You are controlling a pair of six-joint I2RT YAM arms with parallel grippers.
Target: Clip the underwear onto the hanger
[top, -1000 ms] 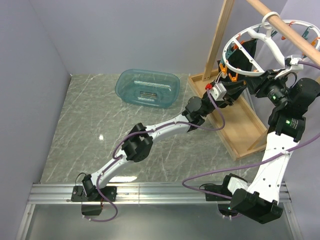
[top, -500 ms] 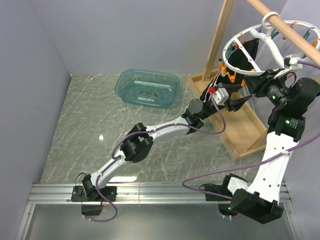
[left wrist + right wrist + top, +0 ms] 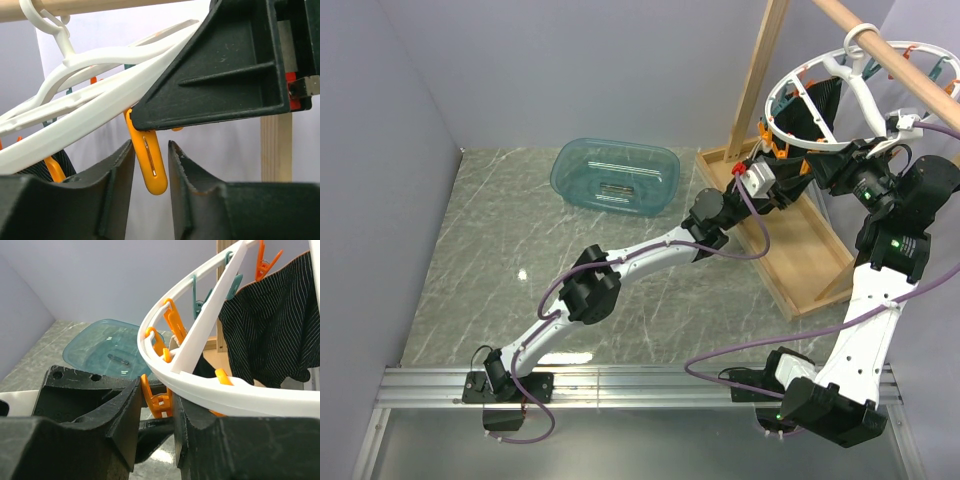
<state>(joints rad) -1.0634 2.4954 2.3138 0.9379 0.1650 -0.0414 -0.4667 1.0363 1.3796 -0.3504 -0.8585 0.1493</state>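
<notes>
The white ring hanger (image 3: 820,95) hangs by its hook from the wooden pole (image 3: 910,62). Black pinstriped fabric (image 3: 270,335) hangs from it on an orange clip; no cream waistband shows, so I cannot tell if it is the underwear. My right gripper (image 3: 832,170) is shut on an orange clip (image 3: 159,399) under the ring's rim (image 3: 235,395). My left gripper (image 3: 785,177) is just left of it. Its jaws stand narrowly apart around an orange clip tab (image 3: 150,160), which touches the left jaw with a gap on the right. The striped fabric also shows at lower left in the left wrist view (image 3: 65,160).
A teal basin (image 3: 617,177) sits on the marble table behind the left arm and also shows in the right wrist view (image 3: 112,347). The wooden rack's tray base (image 3: 800,262) and upright post (image 3: 760,75) stand at the right. My right gripper's body (image 3: 235,65) fills the left wrist view's upper right.
My left gripper spread its jaws wide half a second ago and has now narrowed them around the orange clip. The right arm and the hanger have barely moved.
</notes>
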